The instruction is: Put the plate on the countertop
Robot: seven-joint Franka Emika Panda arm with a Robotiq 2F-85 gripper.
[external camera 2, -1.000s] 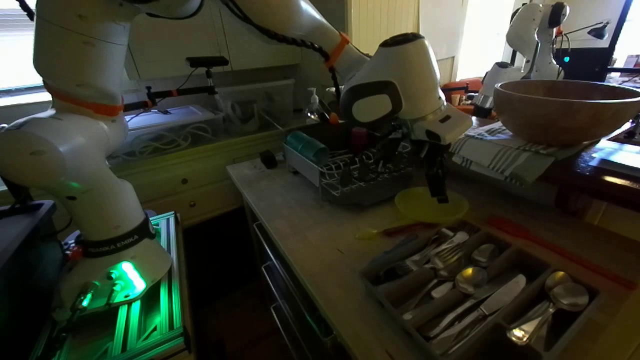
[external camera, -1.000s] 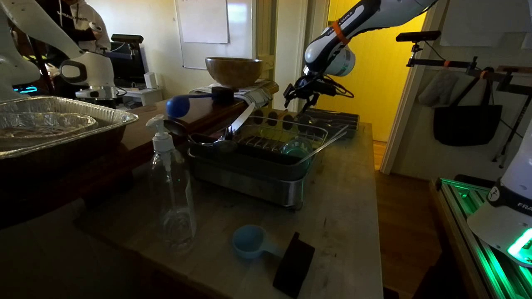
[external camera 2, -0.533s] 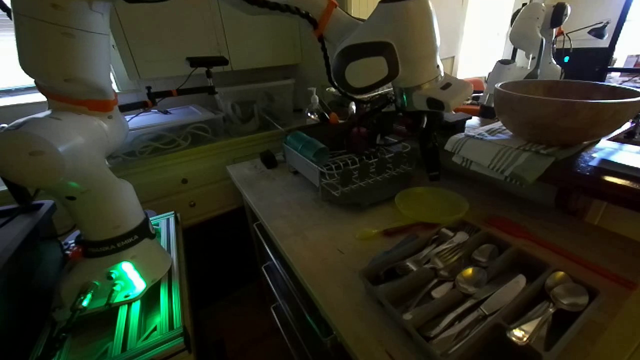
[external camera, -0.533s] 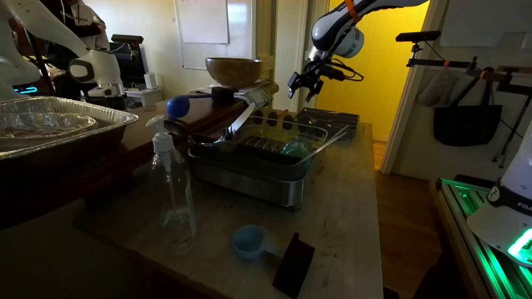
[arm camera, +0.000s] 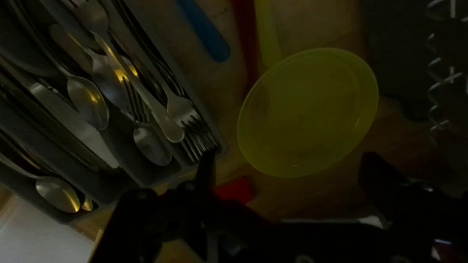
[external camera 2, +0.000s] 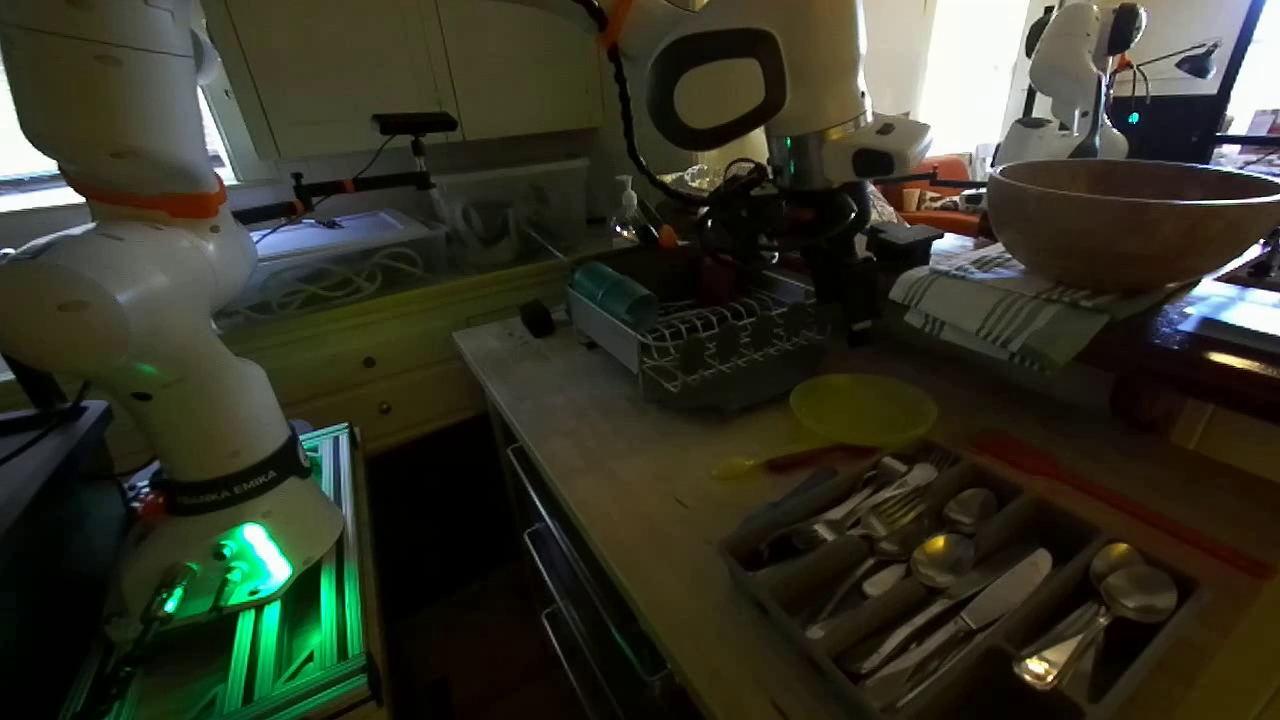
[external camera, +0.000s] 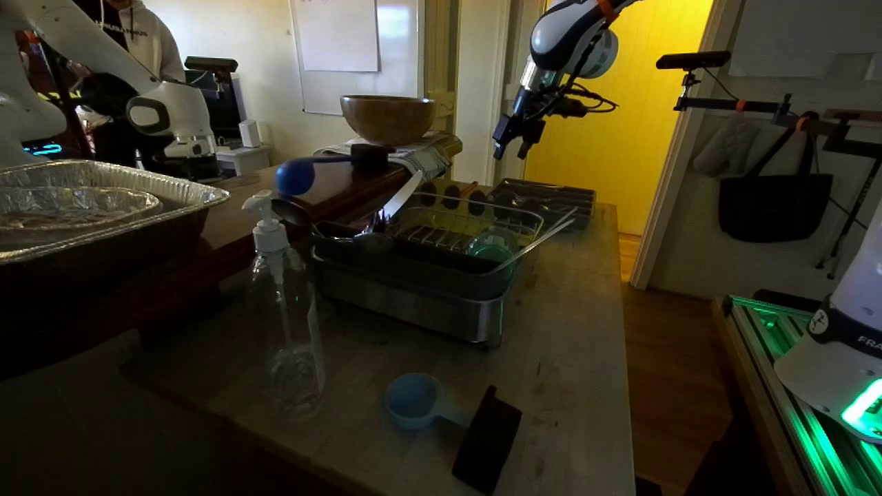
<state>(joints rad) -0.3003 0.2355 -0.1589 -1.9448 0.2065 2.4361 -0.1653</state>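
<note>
The yellow-green plate [external camera 2: 863, 412] lies flat on the grey-beige countertop [external camera 2: 600, 440], between the dish rack [external camera 2: 735, 385] and the cutlery tray. In the wrist view the whole plate [arm camera: 307, 113] shows just beyond the fingertips. My gripper [arm camera: 289, 159] is open, with its fingers wide apart and nothing between them. In an exterior view the gripper [external camera: 511, 153] hangs with its fingers pointing down, well above the countertop [external camera: 565, 358]. In an exterior view only part of the dark gripper [external camera 2: 855, 325] shows, above and behind the plate and apart from it.
The cutlery tray [external camera 2: 800, 640] stands close in front of the plate. A red utensil [external camera 2: 1110, 495] lies beside it. The wooden bowl [external camera 2: 1130, 230] stands on a towel at the side. A soap bottle [external camera: 286, 337] and a blue cup [external camera: 413, 401] stand near the dish rack.
My gripper has risen away from the plate and turned to point more straight down. In an exterior view it has moved up and right. The plate has not moved.
</note>
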